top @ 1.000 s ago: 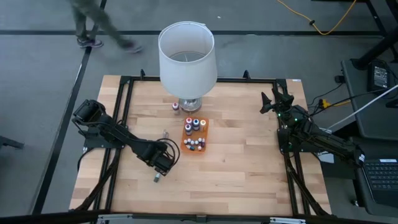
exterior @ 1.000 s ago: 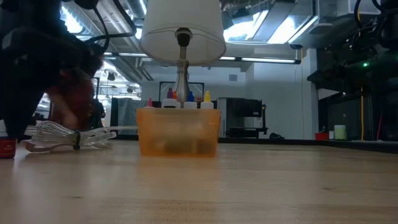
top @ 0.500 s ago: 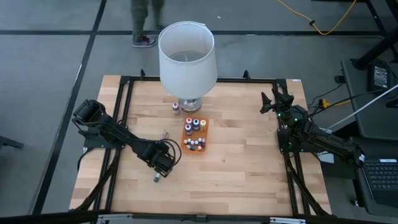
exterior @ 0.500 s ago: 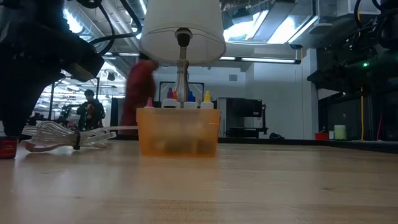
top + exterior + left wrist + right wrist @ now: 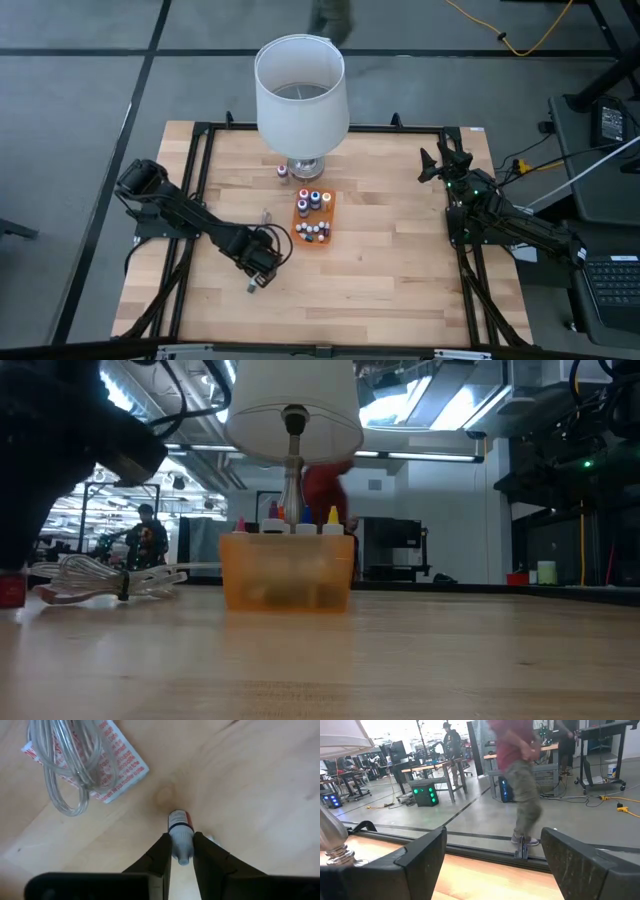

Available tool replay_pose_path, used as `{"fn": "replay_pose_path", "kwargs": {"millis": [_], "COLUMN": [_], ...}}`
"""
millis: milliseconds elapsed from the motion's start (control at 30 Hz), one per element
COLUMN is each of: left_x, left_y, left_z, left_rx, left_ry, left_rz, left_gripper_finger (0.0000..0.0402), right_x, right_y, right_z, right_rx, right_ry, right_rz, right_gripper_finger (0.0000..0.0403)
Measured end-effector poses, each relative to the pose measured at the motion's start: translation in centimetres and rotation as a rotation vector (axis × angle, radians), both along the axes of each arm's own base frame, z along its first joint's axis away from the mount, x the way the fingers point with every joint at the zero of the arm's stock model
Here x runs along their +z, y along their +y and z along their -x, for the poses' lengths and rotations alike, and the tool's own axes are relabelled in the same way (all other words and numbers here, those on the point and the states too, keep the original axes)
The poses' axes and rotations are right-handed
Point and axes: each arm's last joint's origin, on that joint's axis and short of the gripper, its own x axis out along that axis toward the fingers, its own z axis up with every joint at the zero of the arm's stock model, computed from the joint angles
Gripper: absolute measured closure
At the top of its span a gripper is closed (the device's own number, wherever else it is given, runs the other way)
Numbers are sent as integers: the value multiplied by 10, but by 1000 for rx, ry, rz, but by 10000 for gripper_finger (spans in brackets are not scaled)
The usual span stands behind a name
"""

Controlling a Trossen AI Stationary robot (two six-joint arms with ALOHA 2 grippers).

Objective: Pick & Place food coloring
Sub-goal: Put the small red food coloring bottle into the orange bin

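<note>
Food coloring bottle [image 5: 180,836] sits pinched between the two fingers of my left hand [image 5: 180,851], lying on the worktop [image 5: 380,260], white cap toward my wrist, red-labelled body pointing away; the label print is too small to read. From above, my left hand [image 5: 259,272] is low over the near-left part of the worktop and the bottle shows only as a pale speck at the fingertips. More bottles of the set [image 5: 313,215] stand in the orange tray [image 5: 327,240] just in front of the lamp [image 5: 300,95]; a lone bottle [image 5: 284,173] stands beside the lamp base. In the low view only their tips [image 5: 285,518] poke above the tray wall [image 5: 287,572]. Coiled clear cord [image 5: 75,767] with a red-printed paper tag lies near the held bottle, cut off at the frame edge. My right hand [image 5: 441,165] waits at the far right edge, fingers spread wide, holding nothing. A blurred person [image 5: 520,780] walks beyond the table.
</note>
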Motion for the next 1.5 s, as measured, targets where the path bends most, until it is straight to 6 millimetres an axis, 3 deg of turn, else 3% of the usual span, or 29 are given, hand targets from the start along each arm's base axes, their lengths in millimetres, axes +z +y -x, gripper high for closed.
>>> {"fn": "replay_pose_path", "kwargs": {"millis": [133, 333, 567, 733, 1133, 1500], "left_x": [14, 50, 90, 107, 114, 94], "left_y": [1, 9, 27, 42, 71, 80], "left_z": [1, -3, -22, -38, -87, -141], "left_rx": [-30, -143, -285, -356, -563, -710], "left_ry": [-20, -40, -110, -163, -139, -137], "left_rz": [-1, -62, -91, -102, -145, -178], "left_gripper_finger": [342, 343, 343, 344, 344, 344], "right_x": [0, 0, 0, 0, 0, 0], "right_y": [0, 0, 0, 0, 0, 0], "right_z": [0, 0, 0, 0, 0, 0], "right_rx": [0, 0, 0, 0, 0, 0], "right_ry": [0, 0, 0, 0, 0, 0], "right_rz": [0, 0, 0, 0, 0, 0], "right_gripper_finger": [79, 79, 79, 79, 79, 79]}}
